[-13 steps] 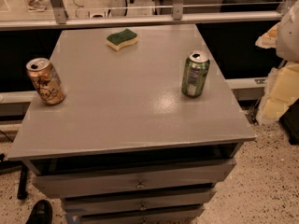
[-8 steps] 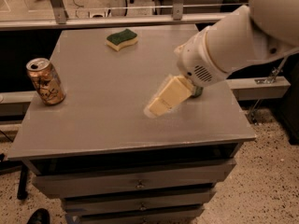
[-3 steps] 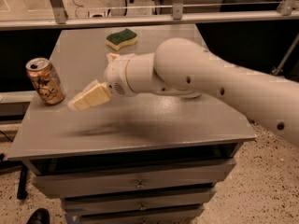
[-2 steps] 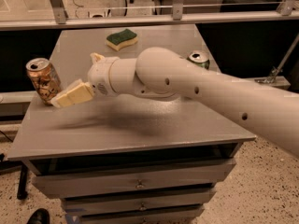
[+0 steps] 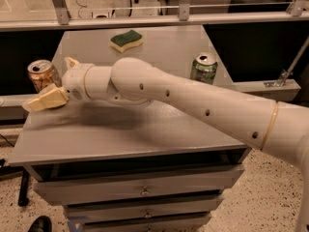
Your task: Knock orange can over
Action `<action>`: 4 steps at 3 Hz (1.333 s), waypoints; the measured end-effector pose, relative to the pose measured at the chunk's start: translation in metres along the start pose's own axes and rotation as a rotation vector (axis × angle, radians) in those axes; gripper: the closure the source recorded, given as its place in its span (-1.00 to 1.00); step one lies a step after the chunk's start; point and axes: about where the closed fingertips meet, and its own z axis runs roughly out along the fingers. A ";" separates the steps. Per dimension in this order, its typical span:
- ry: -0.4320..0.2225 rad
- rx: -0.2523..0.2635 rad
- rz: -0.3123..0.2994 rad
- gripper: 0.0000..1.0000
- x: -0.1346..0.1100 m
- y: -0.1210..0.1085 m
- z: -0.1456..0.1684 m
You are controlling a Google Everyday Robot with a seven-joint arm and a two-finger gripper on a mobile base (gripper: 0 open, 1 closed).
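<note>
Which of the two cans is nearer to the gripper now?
The orange can at the left edge of the table: the gripper is just in front of it, while the green can stands far away.

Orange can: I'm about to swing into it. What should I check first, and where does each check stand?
1. Orange-tan drink can with silver top stands upright: ok.
2. Cream hand is low, right in front of that can: ok.
3. Hand touching the can: cannot tell.
4. Green drink can is well clear, beyond the arm: ok.
5. Yellow-and-green sponge is at the far edge, out of the path: ok.
6. Landing room: the can stands near an edge of the grey table and might roll off: not ok.
</note>
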 end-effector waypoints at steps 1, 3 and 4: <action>-0.006 -0.035 0.009 -0.67 0.004 0.008 0.023; 0.024 -0.027 0.001 0.25 0.010 0.000 0.017; 0.080 -0.010 -0.040 0.72 0.007 -0.023 -0.006</action>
